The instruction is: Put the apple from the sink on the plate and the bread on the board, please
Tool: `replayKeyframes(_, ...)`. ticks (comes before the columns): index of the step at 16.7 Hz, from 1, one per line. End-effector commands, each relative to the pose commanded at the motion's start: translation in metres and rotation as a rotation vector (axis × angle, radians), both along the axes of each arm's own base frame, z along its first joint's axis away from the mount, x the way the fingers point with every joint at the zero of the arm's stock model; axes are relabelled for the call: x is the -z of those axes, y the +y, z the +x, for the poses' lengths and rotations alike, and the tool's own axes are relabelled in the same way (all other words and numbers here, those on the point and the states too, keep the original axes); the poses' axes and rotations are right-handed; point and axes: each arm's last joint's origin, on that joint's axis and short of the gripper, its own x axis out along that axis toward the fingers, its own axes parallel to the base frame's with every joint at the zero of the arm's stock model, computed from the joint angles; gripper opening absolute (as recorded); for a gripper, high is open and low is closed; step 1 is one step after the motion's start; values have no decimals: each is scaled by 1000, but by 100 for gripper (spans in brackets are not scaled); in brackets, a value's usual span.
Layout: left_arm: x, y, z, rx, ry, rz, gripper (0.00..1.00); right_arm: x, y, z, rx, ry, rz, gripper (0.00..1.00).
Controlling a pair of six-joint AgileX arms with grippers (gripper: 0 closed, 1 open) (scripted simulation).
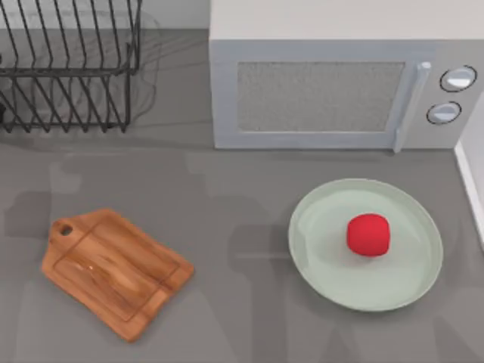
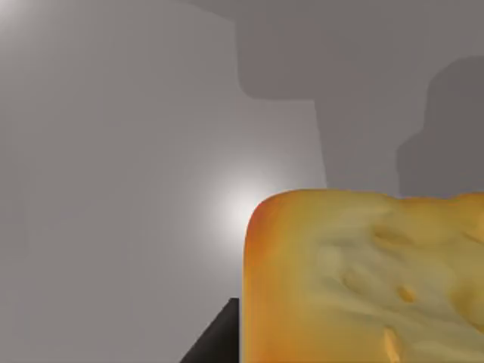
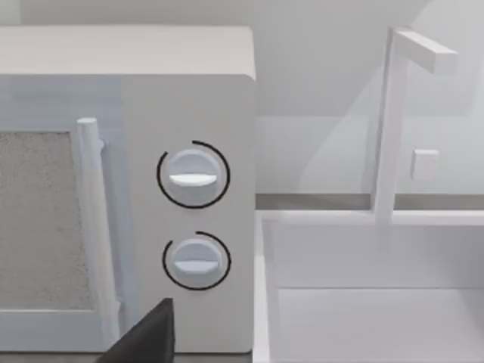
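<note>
Already the apple (image 1: 368, 234) sits on the plate (image 1: 318, 265), right of the bare board (image 1: 113, 272), while the bread (image 2: 363, 280) fills the left wrist view beside one dark finger; whether it is gripped, I cannot tell.

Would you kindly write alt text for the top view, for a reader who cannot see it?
A red apple sits on a pale-green plate at the right of a grey table. A wooden cutting board lies bare at the left, with a white microwave and a black wire rack behind.
</note>
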Motion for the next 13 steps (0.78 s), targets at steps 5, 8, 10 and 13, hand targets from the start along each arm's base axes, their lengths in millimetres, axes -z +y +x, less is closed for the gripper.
replayKeyframes(5, 10, -86, -24, -14, 6, 1, 0, 0, 0, 0, 0, 0, 0, 100)
replayKeyframes(8, 20, -140, -55, -33, 14, 4, 0, 0, 0, 0, 0, 0, 0, 100)
replayKeyframes(10, 25, -163, -74, -34, 9, 5, 0, 0, 0, 0, 0, 0, 0, 100)
replayKeyframes(13, 26, -175, -87, -34, -2, 2, 0, 0, 0, 0, 0, 0, 0, 100)
